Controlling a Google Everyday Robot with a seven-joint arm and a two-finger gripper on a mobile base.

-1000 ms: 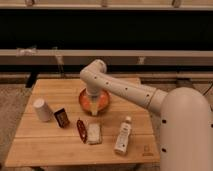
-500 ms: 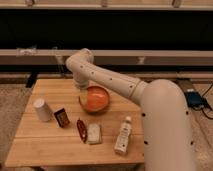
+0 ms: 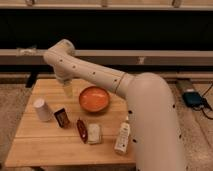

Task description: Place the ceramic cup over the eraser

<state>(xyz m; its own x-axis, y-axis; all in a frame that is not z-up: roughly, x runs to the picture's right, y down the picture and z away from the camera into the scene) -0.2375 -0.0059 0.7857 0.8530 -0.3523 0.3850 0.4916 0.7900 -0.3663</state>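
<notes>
The white ceramic cup stands upside down on the left of the wooden table. The black eraser with an orange-red mark stands just right of the cup, a small gap between them. My gripper hangs over the back left of the table, behind and to the right of the cup, left of the orange bowl. It holds nothing that I can see.
A slim dark red object, a pale whitish block and a white capped bottle lie along the front. My white arm sweeps across the right side. A dark wall and rail run behind the table.
My gripper has swung left from over the orange bowl to the back left of the table, uncovering the bowl. The objects on the table have not moved.
</notes>
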